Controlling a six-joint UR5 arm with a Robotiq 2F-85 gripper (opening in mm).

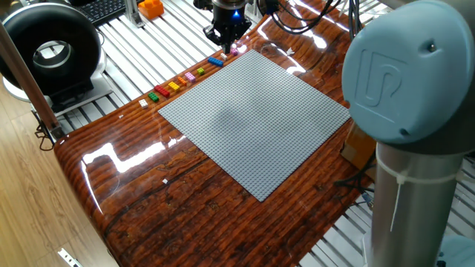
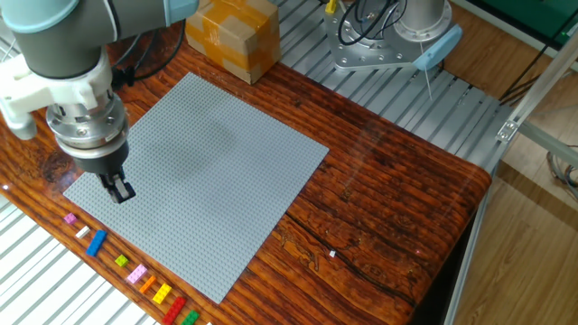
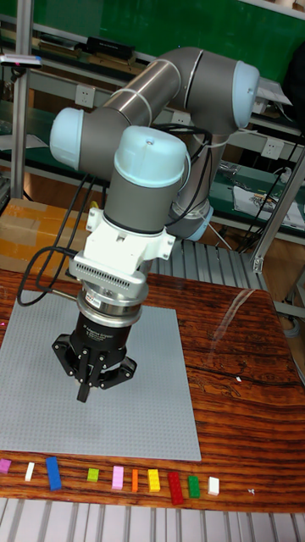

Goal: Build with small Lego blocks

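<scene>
Wooden table with a glossy red-brown top; a large grey studded baseplate lies flat on it. No brick is on the plate yet.

The small Lego blocks, tiny hard plastic bricks, sit in a single row on bare wood just off the near edge of the plate in the tall view. Left to right there: pink, white, blue, green, pink, orange, yellow, red, green, white. They are spaced apart, none touching. In the other fixed view the same row runs along the lower-left edge of the plate; in the one fixed view it lies at the far left edge.

The black three-finger gripper hangs over the near-left part of the plate, close to the row but not above it. Fingers point straight down and look pressed together with nothing between them. In the other fixed view the tip is well above the studs, not touching them.

Handling, as a judgement: the bricks are very light, stiff and smooth-sided, so a glancing touch would likely skid one across the polished wood. Best hold looks like across the two long flat sides, with the jaws coming straight down. Ample gaps between neighbours. The blue and lime-green pieces lie nearest the claw. Seating on the studs should need a square, firm press.

A cardboard box stands at the far edge.
</scene>
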